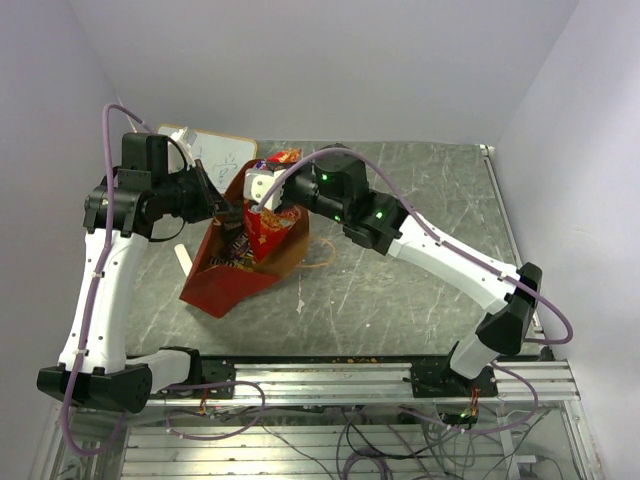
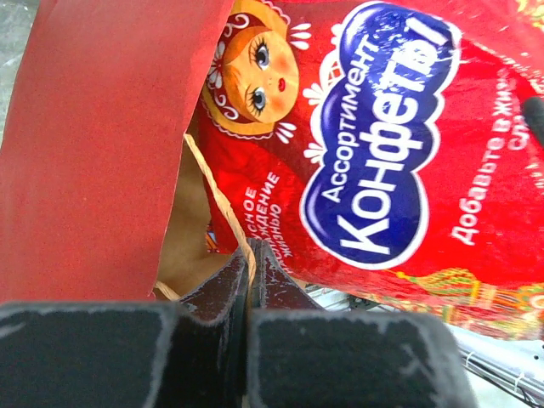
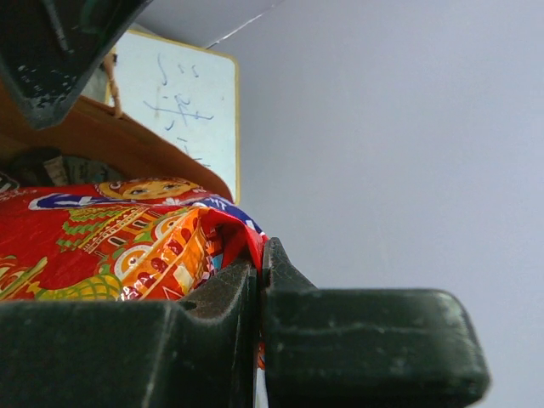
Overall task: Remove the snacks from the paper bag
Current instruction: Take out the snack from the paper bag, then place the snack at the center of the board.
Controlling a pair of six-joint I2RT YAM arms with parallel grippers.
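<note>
Red candy bag (image 3: pixel 102 246) hangs pinched in right hand (image 3: pixel 259 259); left hand (image 2: pixel 249 259) pinches paper bag (image 2: pixel 93 153).

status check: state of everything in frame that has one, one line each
left fingers, shut on the paper bag's twine handle
right fingers, shut on the big red candy bag edge
paper bag, tilted, mouth open
big red candy bag, partway out of the mouth
dark bars, inside the paper bag
</note>
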